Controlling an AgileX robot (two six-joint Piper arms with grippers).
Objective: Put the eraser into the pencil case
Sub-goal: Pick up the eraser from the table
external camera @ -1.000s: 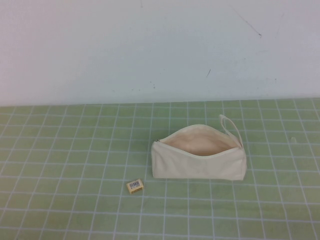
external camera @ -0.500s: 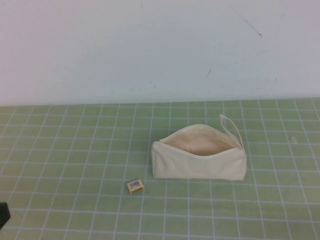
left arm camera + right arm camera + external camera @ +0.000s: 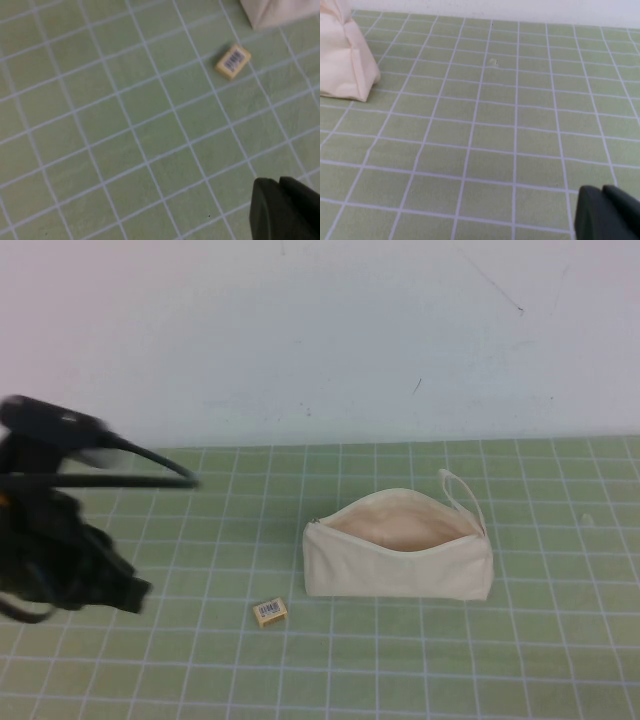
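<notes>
The eraser [image 3: 270, 611], a tiny yellow-tan block with a white label, lies on the green grid mat just left of the pencil case's front corner. The pencil case [image 3: 398, 558], a cream canvas pouch, stands unzipped with its beige lining showing and its loop strap at the right end. My left gripper [image 3: 135, 594] hovers over the mat at the left, well left of the eraser, shut and empty. In the left wrist view the eraser [image 3: 233, 61] lies beyond the gripper [image 3: 286, 207], by the pouch corner [image 3: 280, 10]. My right gripper [image 3: 608, 212] is shut and empty, away from the pouch [image 3: 342, 55].
The green grid mat [image 3: 200, 670] covers the table up to a white wall [image 3: 320, 330] at the back. Open mat lies between the left arm and the eraser. A small speck [image 3: 492, 62] lies on the mat in the right wrist view.
The left arm has come into the high view from the lower left and moved level over the left of the mat. The eraser and pencil case have not moved.
</notes>
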